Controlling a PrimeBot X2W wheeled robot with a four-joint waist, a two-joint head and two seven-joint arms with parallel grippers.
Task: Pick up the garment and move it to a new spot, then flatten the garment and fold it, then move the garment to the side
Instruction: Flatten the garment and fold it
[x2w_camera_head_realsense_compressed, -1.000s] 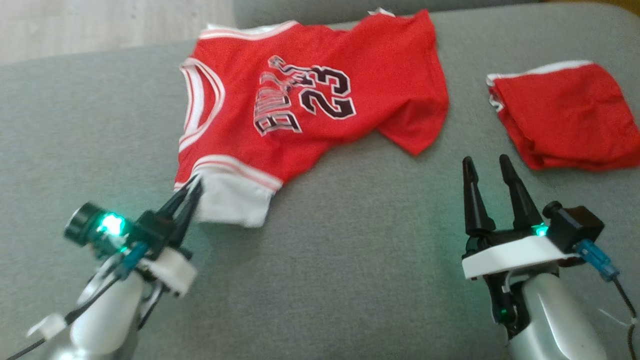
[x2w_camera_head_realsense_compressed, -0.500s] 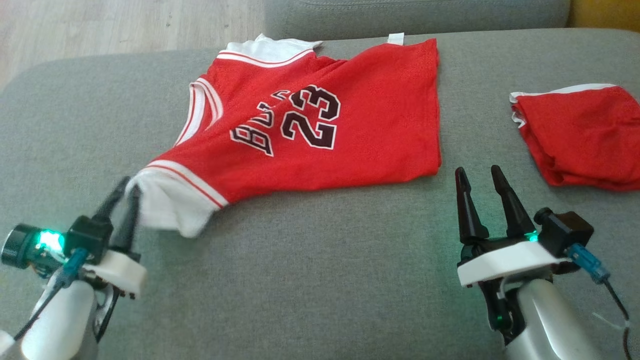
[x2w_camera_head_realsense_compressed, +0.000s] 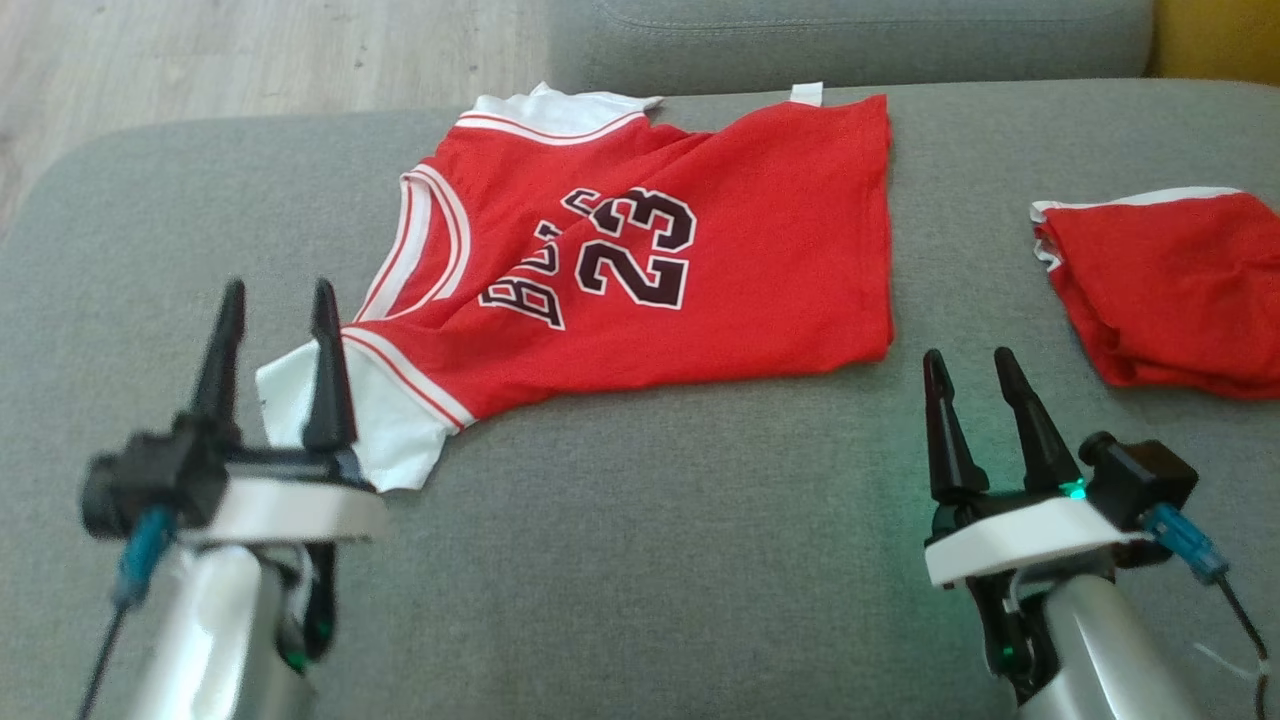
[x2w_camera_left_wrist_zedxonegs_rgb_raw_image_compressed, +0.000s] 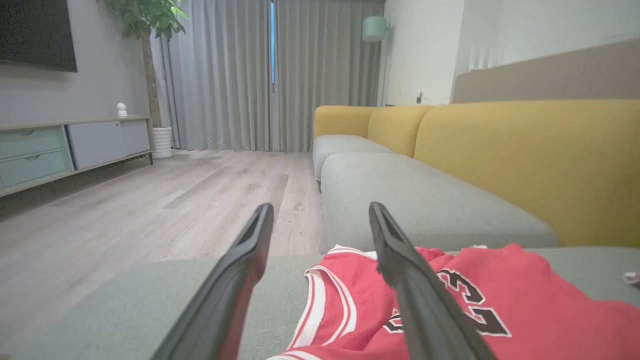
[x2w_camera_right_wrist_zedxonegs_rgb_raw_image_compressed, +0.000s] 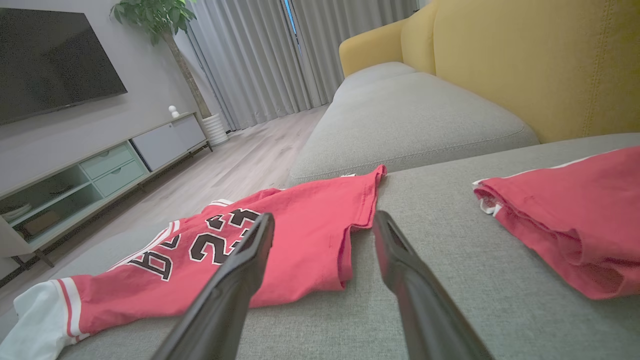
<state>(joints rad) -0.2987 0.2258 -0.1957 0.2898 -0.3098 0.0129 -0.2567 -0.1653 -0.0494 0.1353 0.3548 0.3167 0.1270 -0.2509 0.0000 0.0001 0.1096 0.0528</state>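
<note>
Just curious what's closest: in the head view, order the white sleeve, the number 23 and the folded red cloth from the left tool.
1. The white sleeve, right by the left tool.
2. The number 23, mid-shirt.
3. The folded red cloth, far right.

A red jersey (x2w_camera_head_realsense_compressed: 780, 250) with black "23" and white, red-striped sleeves is spread mostly flat on the grey sofa cushion (x2w_camera_head_realsense_compressed: 640, 560), neck to the left, hem to the right, creased across the lettering

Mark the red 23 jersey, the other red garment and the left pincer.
red 23 jersey (x2w_camera_head_realsense_compressed: 640, 255): head view, at the black number.
other red garment (x2w_camera_head_realsense_compressed: 1170, 285): head view, middle of its cloth.
left pincer (x2w_camera_head_realsense_compressed: 277, 292): head view, midway between its fingertips.
</note>
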